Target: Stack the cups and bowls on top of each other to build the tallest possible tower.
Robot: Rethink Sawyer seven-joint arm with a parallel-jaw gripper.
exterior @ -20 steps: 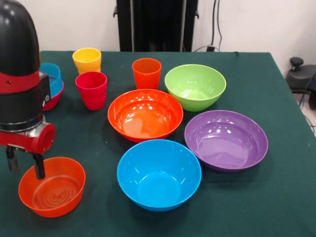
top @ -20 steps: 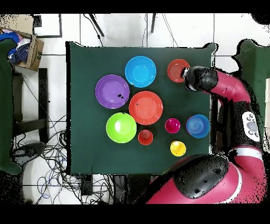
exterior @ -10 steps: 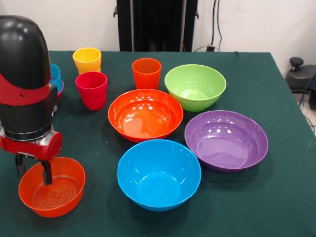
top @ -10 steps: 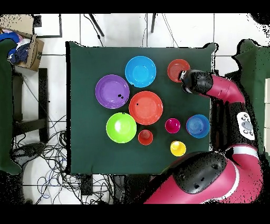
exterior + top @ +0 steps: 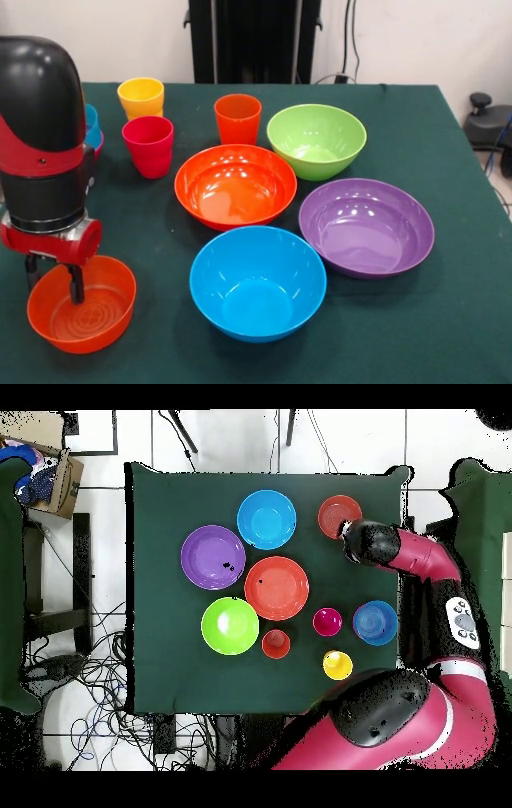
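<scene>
My gripper [image 5: 54, 278] is open and low over the small translucent orange bowl [image 5: 80, 308] at the table's near left corner. One finger [image 5: 77, 284] reaches inside the bowl and the other stands outside its rim. In the overhead view the wrist covers the gripper beside this bowl [image 5: 336, 513]. The large blue bowl [image 5: 258, 280], purple bowl [image 5: 366, 226], large orange bowl [image 5: 236, 184] and lime green bowl [image 5: 317, 140] sit close together. The yellow cup [image 5: 141, 96], red cup [image 5: 149, 144] and orange cup [image 5: 238, 118] stand upright. A small blue bowl [image 5: 375, 622] lies in a magenta one, mostly hidden behind the arm.
The small orange bowl lies close to the table's corner and edges [image 5: 395, 479]. A cardboard box [image 5: 55, 479] and cables [image 5: 90, 684] lie on the floor beside the table. A black device [image 5: 484, 120] stands off the table's right side.
The gripper has come down and shifted right, so its fingers now straddle the small orange bowl's rim. The bowl has slid slightly left. The finger gap looks unchanged.
</scene>
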